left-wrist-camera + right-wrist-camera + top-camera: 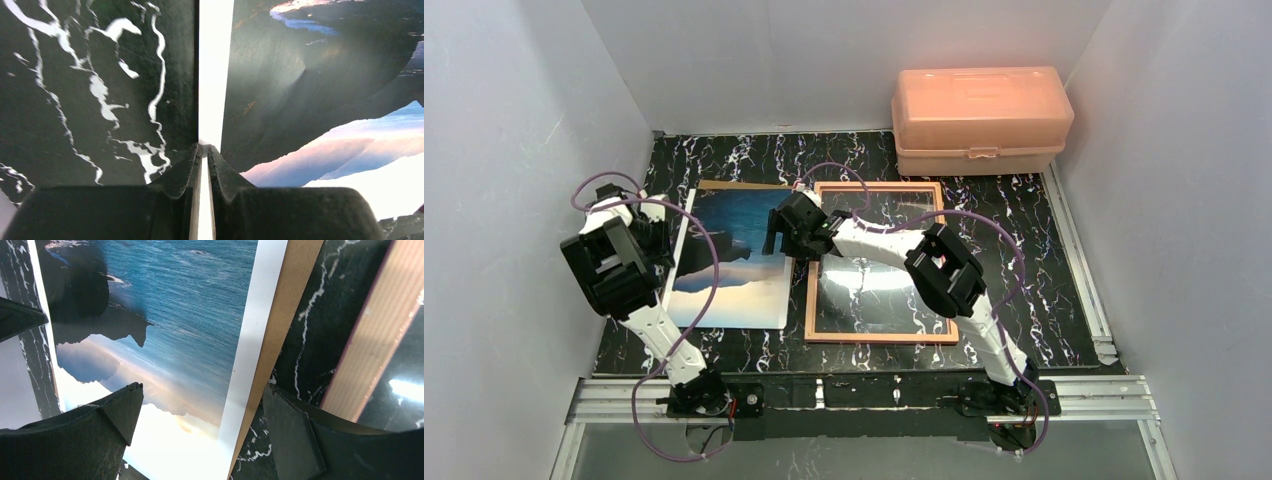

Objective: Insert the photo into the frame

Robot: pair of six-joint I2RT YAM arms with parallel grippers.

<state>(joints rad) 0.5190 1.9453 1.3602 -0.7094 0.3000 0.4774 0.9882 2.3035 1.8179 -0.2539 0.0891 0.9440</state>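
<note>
The photo (734, 265), blue sea with dark rocks and pale clouds, lies picture-up at left centre on a brown backing board (744, 185). The frame (879, 338), tan side up with a clear pane, lies just to its right. My left gripper (672, 243) is shut on the photo's white left border, which runs between its fingers in the left wrist view (204, 147). My right gripper (774, 240) is open and empty. In the right wrist view (202, 410) it straddles the right edge of the photo (190, 305) and the board (290, 305), beside the frame's rim (370, 340).
A peach plastic box (980, 118) stands at the back right, behind the frame. White walls close in the left, back and right sides. The black marbled mat (1024, 210) covers the table. A metal rail (874, 395) runs along the near edge.
</note>
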